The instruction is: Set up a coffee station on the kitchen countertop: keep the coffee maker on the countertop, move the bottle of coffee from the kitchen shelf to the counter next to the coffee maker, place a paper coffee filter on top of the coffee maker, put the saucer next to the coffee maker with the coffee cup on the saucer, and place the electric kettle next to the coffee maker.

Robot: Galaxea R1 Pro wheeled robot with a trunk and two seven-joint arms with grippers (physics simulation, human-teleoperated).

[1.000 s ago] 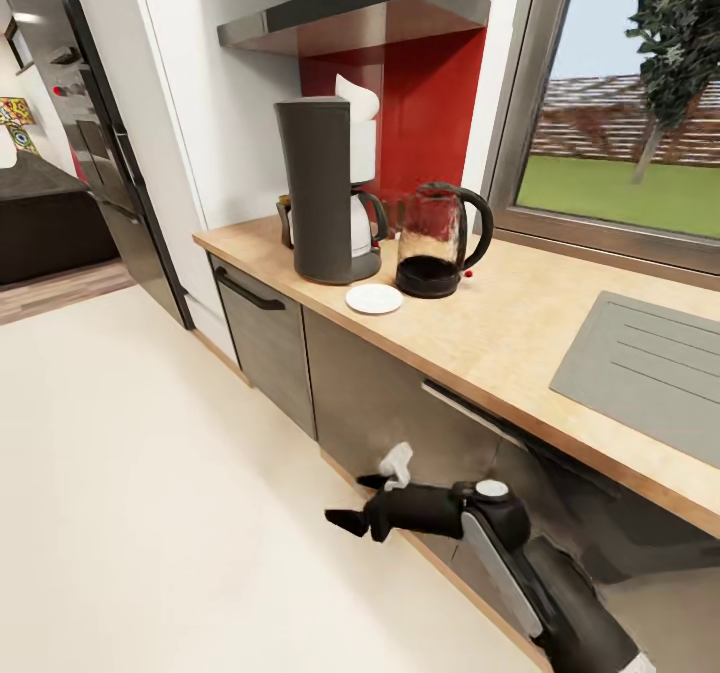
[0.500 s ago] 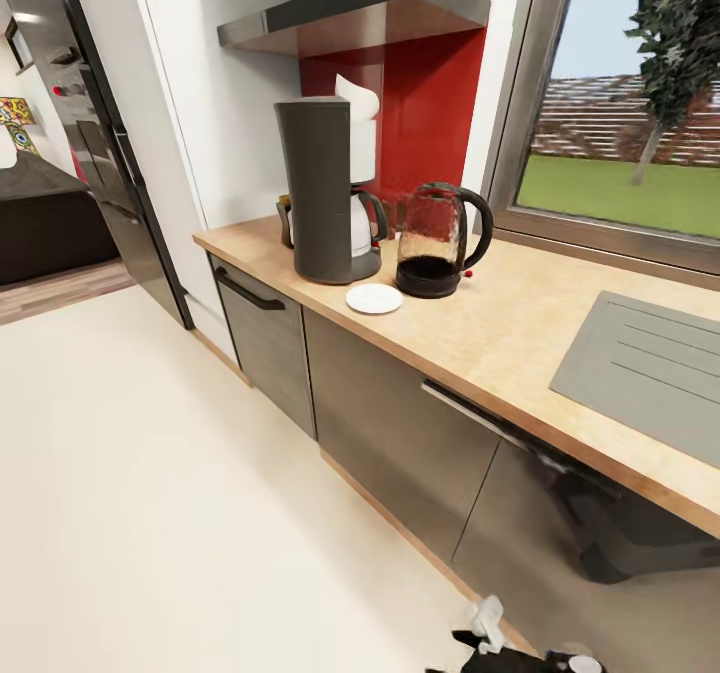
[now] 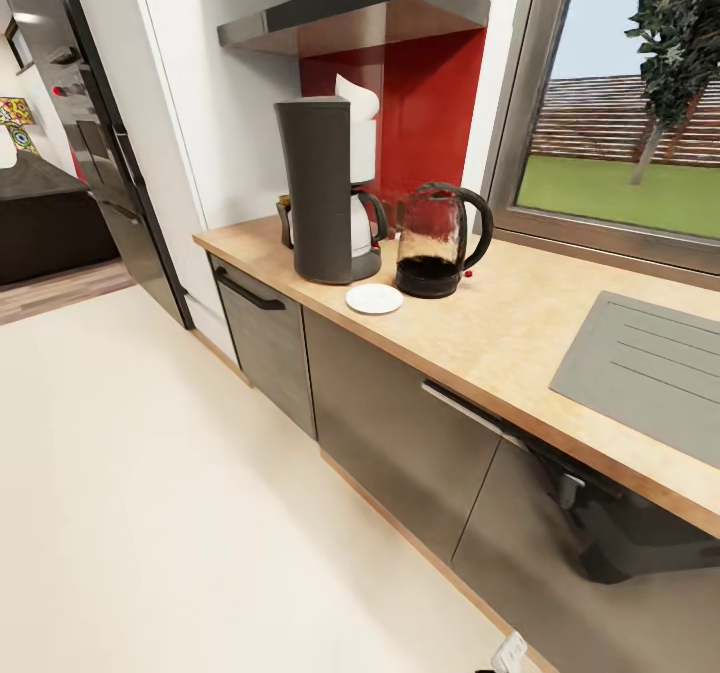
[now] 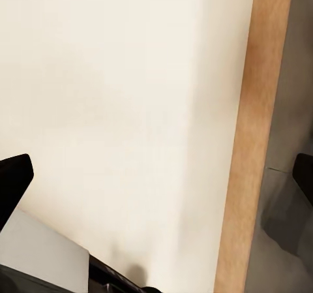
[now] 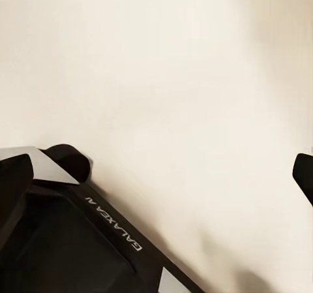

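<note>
The head view showed a pale wood-grain worktop carrying a tall matte-grey coffee maker with a folded white paper coffee filter on top, a flat round white saucer just in front of it and a clear-bodied electric kettle with a black looped handle close beside. The left wrist view alone showed the left tool spread wide over cream floor and a wooden plinth strip. The right tool stood likewise wide above a black base panel; a small white object at the frame edge was cut off and unidentifiable.

1 coffee maker | 1 kettle | 1 saucer | 1 filter
</note>
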